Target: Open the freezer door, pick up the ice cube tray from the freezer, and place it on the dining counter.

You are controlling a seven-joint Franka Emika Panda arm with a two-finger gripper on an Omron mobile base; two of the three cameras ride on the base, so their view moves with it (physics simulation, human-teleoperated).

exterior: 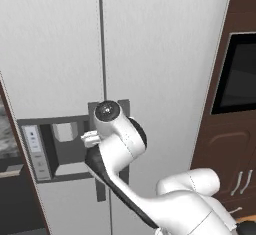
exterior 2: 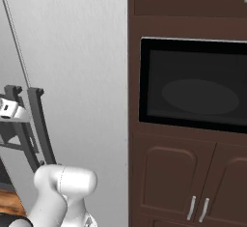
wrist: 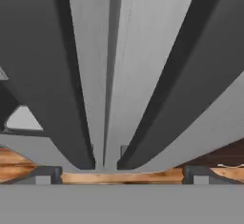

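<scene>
The freezer door (exterior: 50, 54) is shut, a light-grey panel with a dark dispenser recess (exterior: 60, 149). Its dark bar handle (exterior: 101, 191) runs down beside the seam, partly hidden by my arm's wrist. In the hand view I look down along the seam, with the freezer door's handle (wrist: 43, 75) on the left and the plain door's handle (wrist: 190, 75) on the right. My gripper (wrist: 121, 174) is open, its fingertips (wrist: 47, 174) wide apart and holding nothing. The ice cube tray is hidden behind the shut door. The dining counter is out of view.
The plain grey fridge door (exterior: 160, 79) fills the middle. To the right stands a dark brown cabinet wall with a built-in black oven (exterior 2: 193, 83) and lower doors with metal handles (exterior 2: 198, 209). Wooden floor (wrist: 28, 158) shows below.
</scene>
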